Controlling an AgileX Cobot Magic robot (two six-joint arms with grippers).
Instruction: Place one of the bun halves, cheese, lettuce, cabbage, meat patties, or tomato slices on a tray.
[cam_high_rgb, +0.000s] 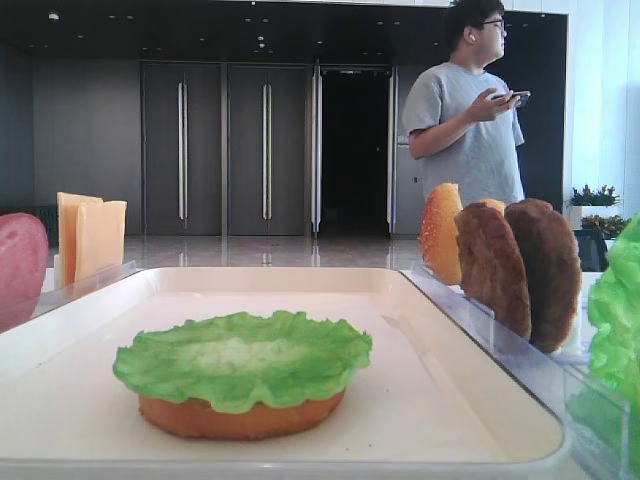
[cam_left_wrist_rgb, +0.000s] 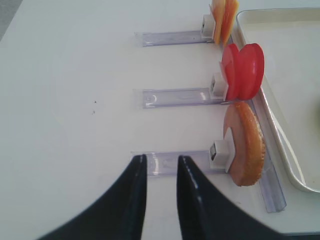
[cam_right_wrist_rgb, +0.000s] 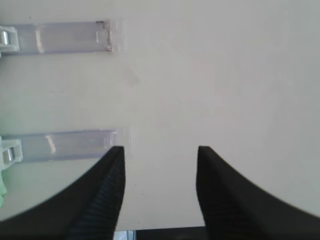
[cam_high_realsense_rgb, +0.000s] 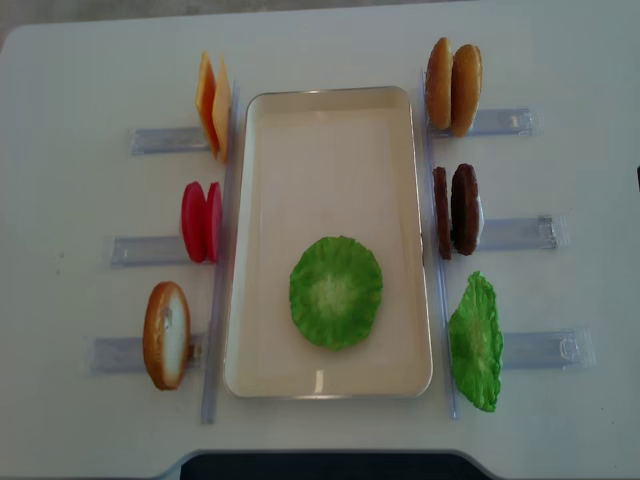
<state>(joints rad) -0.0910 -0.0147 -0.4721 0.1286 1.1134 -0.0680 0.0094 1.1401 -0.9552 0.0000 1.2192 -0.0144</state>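
Note:
A green lettuce leaf (cam_high_realsense_rgb: 336, 292) lies flat in the cream tray (cam_high_realsense_rgb: 330, 160) on top of a bun half (cam_high_rgb: 240, 415). Standing in holders left of the tray are cheese slices (cam_high_realsense_rgb: 213, 105), tomato slices (cam_high_realsense_rgb: 201, 222) and a bun half (cam_high_realsense_rgb: 166, 334). To the right stand two bun halves (cam_high_realsense_rgb: 453, 85), meat patties (cam_high_realsense_rgb: 456, 209) and another lettuce leaf (cam_high_realsense_rgb: 474, 343). My left gripper (cam_left_wrist_rgb: 162, 159) hovers short of the near-left holder, slightly open and holding nothing. My right gripper (cam_right_wrist_rgb: 160, 150) is half open over bare table. Neither gripper shows in the overhead views.
Clear plastic holder strips (cam_high_realsense_rgb: 520, 232) stick out on both sides of the tray. Two of them (cam_right_wrist_rgb: 70, 145) lie left of my right gripper. A person (cam_high_rgb: 465, 110) stands in the background behind the table.

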